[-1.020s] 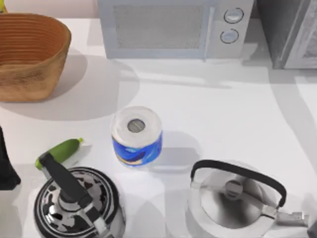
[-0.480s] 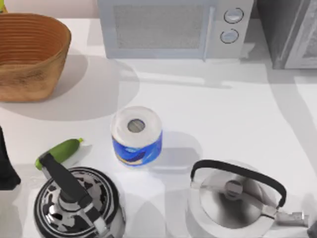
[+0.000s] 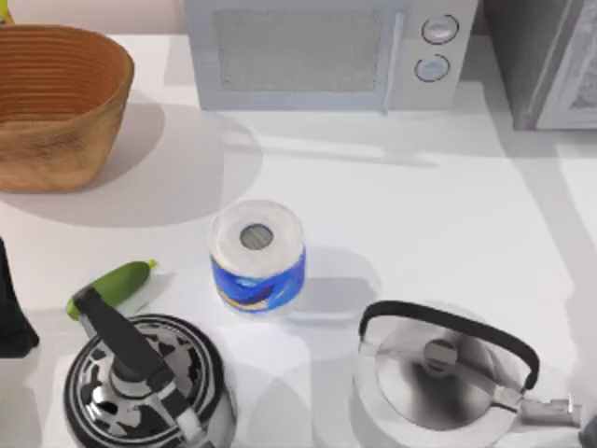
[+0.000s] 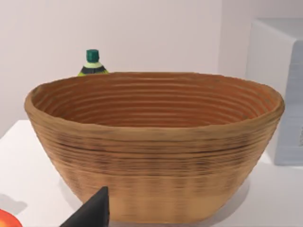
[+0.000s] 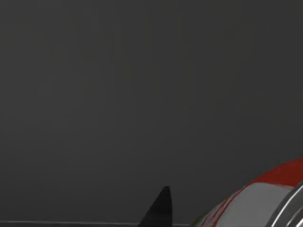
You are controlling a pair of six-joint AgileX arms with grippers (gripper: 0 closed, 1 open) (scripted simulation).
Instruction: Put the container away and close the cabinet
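The container point(image 5: 265, 198) shows as a red and white can side with a silver rim, at the edge of the right wrist view. A dark tip of my right gripper point(image 5: 161, 210) stands just beside it, in front of a flat dark grey surface. Whether the two touch cannot be told. The grey cabinet point(image 3: 541, 65) stands at the table's back right corner. My left gripper point(image 4: 94, 210) hangs low in front of the woven basket point(image 4: 156, 146), and a dark part of that arm point(image 3: 9, 322) sits at the table's left edge.
A white microwave point(image 3: 326, 51) stands at the back. The white-and-blue paper roll point(image 3: 257, 254) is mid-table, with a green vegetable point(image 3: 112, 285) to its left. A patterned black kettle point(image 3: 140, 383) and a silver kettle point(image 3: 438, 373) stand along the front edge.
The shading along the table's right edge looks the same as before. Everything standing on the table is where it was.
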